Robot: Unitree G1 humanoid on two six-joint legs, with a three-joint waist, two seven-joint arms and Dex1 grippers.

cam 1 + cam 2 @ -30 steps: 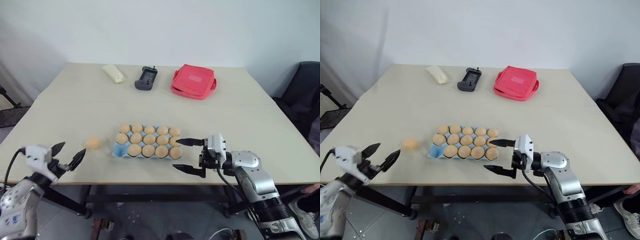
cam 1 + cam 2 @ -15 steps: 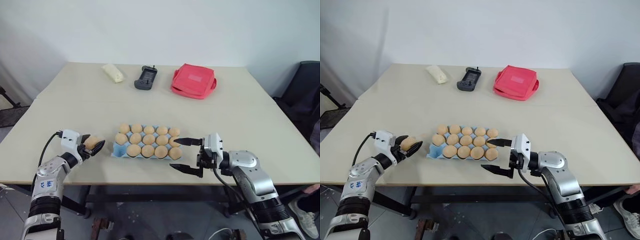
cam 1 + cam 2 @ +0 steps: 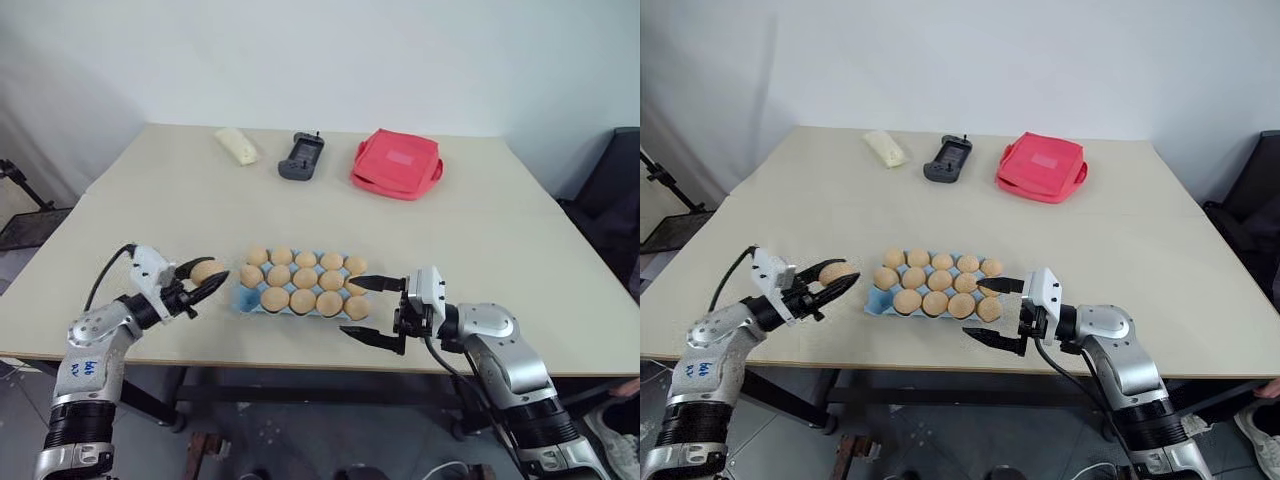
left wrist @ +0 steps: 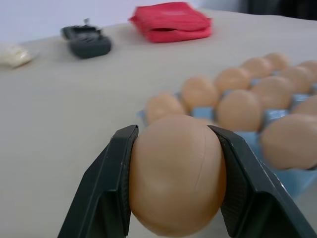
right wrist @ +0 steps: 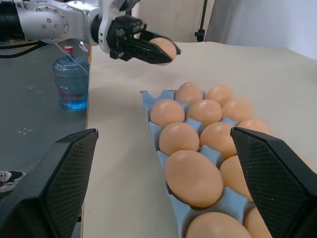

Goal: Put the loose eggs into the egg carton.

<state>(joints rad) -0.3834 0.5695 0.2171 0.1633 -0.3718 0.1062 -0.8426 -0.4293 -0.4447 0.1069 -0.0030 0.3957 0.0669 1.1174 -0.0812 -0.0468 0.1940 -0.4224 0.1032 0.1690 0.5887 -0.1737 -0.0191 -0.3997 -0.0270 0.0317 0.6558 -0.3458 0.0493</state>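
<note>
My left gripper (image 3: 206,283) is shut on one tan loose egg (image 3: 208,270), held just above the table. It hangs a short way left of the light blue egg carton (image 3: 243,299). In the left wrist view the egg (image 4: 176,173) sits squeezed between both black fingers (image 4: 111,183), with the carton's eggs behind it. Several eggs fill the carton's cups; the near left corner cup looks bare. My right gripper (image 3: 368,310) stands open at the carton's right end, level with the table, nothing in it. The right wrist view looks along the carton (image 5: 148,106) to the held egg (image 5: 161,48).
At the table's far side lie a cream packet (image 3: 237,146), a black handheld device (image 3: 301,156) and a red square pouch (image 3: 396,162). A dark chair (image 3: 615,195) stands to the right. A water bottle (image 5: 73,79) sits on the floor beyond the table's near edge.
My left gripper came in from the table's left edge, shut on the loose egg and carried it right toward the carton. The right arm stayed still. The camera shifted slightly.
</note>
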